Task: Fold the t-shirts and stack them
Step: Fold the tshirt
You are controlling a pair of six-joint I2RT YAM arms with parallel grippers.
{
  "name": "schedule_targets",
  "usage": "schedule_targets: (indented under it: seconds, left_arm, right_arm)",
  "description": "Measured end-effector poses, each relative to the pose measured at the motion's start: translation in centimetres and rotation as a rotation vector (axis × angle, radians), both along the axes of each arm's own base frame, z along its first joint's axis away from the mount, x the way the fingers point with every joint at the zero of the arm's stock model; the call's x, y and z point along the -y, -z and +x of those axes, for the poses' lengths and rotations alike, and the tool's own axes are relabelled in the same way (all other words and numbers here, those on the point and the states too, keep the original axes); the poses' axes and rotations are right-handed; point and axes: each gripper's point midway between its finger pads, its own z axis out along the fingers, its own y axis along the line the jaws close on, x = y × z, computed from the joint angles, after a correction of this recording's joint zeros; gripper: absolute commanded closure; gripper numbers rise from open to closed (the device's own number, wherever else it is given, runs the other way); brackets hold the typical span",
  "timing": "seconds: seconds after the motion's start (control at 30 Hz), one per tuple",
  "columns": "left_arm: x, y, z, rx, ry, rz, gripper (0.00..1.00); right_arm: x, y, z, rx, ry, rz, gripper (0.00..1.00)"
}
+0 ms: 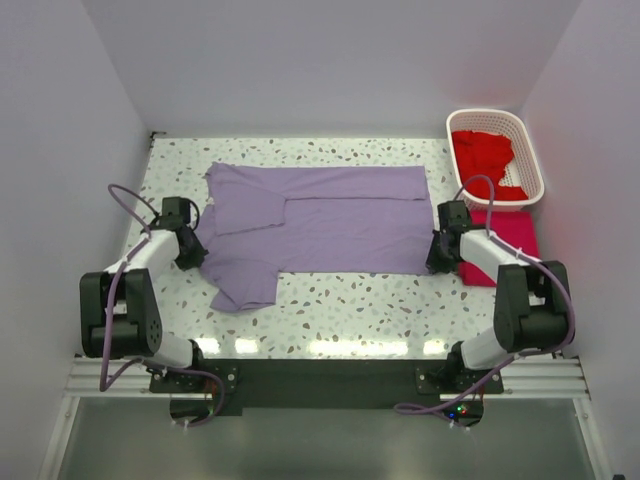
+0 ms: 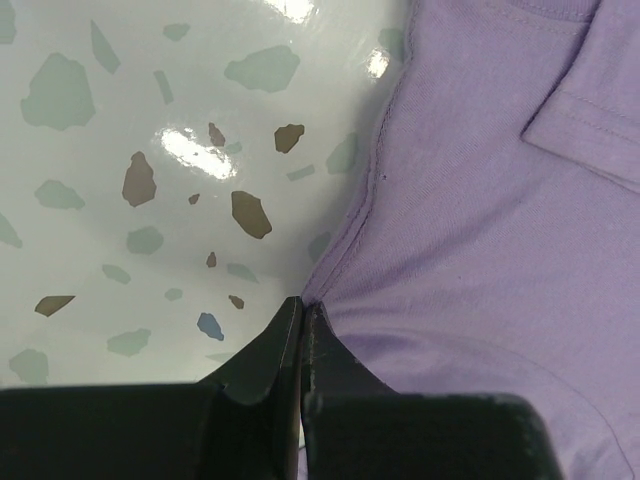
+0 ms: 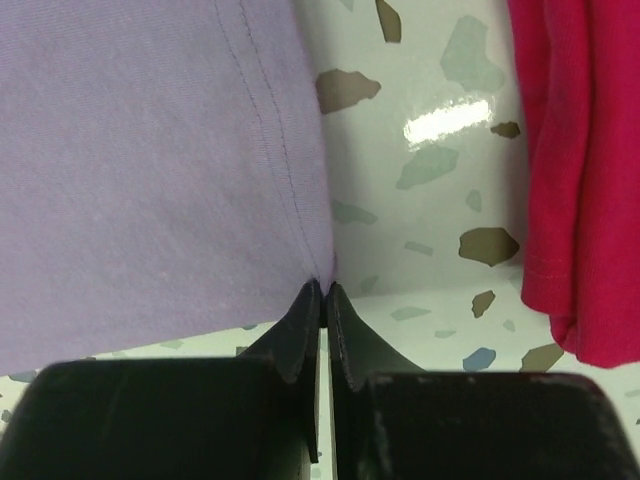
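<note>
White lattice basket (image 1: pixel 484 114) at far right corner of speckled table (image 1: pixel 350 300).

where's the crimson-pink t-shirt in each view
top external: the crimson-pink t-shirt lies folded at the right, just in front of the white basket.
left wrist: not in it.
right wrist: the crimson-pink t-shirt runs down the right edge.
shared landmark: the lavender t-shirt, in the centre of the top view, on the right of the left wrist view and on the left of the right wrist view.
</note>
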Motion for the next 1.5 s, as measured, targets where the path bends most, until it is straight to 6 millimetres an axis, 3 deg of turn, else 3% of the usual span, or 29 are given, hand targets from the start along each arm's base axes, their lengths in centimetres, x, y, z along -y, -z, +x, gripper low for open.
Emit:
schedule_targets:
  seconds: [0.17, 0.33, 0.53, 0.7, 0.93, 1.2, 1.5]
  left_arm:
    - [-0.4, -1.6, -0.1, 0.038, -0.014, 0.022, 1.00]
    - [-0.9, -4.1, -0.4, 0.108, -0.037, 0.052, 1.00]
    - [-1.0, -4.4, 0.2, 0.080, -0.054, 0.051, 1.00]
    - [-1.1, -5.0, 2.2, 0.064, -0.052, 0.047, 1.00]
    - [-1.1, -6.5, 7.1, 0.076, -0.040, 0.023, 1.00]
    - [-0.8, -6.4, 12.8, 0.072, -0.016, -0.023, 1.00]
    - [-0.6, -3.8, 14.6, 0.009, 0.007, -0.044, 1.00]
  right_arm:
    - [0.4, -0.6, -1.6, -0.031, 0.007, -0.016, 1.00]
    - [0.8, -3.4, -2.1, 0.017, 0.015, -0.032, 1.00]
    - [0.6, -6.8, 1.2, 0.097, 0.014, -0.027, 1.00]
    - [0.4, -7.9, 4.2, 0.117, 0.006, -0.031, 1.00]
    - [0.3, -7.5, 7.9, 0.096, -0.006, -0.043, 1.00]
    - [0.5, -5.9, 11.6, 0.066, -0.018, -0.068, 1.00]
    - [0.9, -4.8, 13.7, 0.050, -0.022, -0.101, 1.00]
